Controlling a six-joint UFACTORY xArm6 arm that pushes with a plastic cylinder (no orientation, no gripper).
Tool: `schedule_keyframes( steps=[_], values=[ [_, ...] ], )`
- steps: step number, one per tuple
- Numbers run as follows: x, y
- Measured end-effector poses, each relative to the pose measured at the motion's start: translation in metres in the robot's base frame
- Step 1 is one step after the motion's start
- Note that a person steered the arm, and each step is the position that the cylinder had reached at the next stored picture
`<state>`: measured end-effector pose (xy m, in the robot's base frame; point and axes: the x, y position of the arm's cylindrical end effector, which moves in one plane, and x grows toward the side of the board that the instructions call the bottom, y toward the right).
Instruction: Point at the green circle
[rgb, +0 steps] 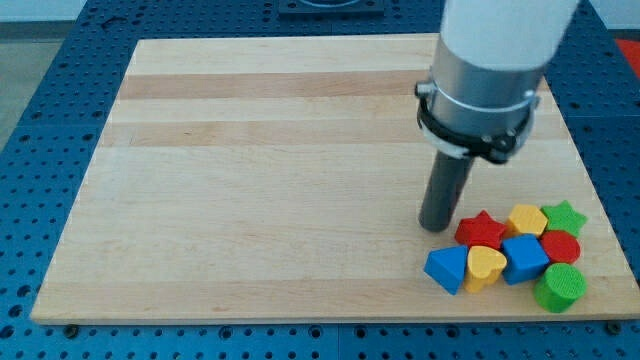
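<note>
My tip (436, 226), a bare rod end effector grasping nothing, stood up-left of the green circle (560, 288), with the clustered blocks between.

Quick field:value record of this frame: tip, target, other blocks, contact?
tip: my tip down on the board, at the cluster's upper-left edge
target: green circle, cluster's bottom-right corner
tip vs target: apart, other blocks lie between
nearest to tip: red star; contact cannot be told
others: blue triangle, yellow heart, blue cube, yellow hexagon, green star, red block
</note>
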<state>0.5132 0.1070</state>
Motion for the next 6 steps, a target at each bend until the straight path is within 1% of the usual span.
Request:
schedule_keyframes(
  steps=[1, 2, 3, 4, 5, 6],
  values=[
    [-0.041, 0.018],
    [-0.055, 0.092],
    [-0.055, 0.181],
    [-0.054, 0.238],
    [-0.054, 0.238],
    [-0.024, 0.238]
  ],
)
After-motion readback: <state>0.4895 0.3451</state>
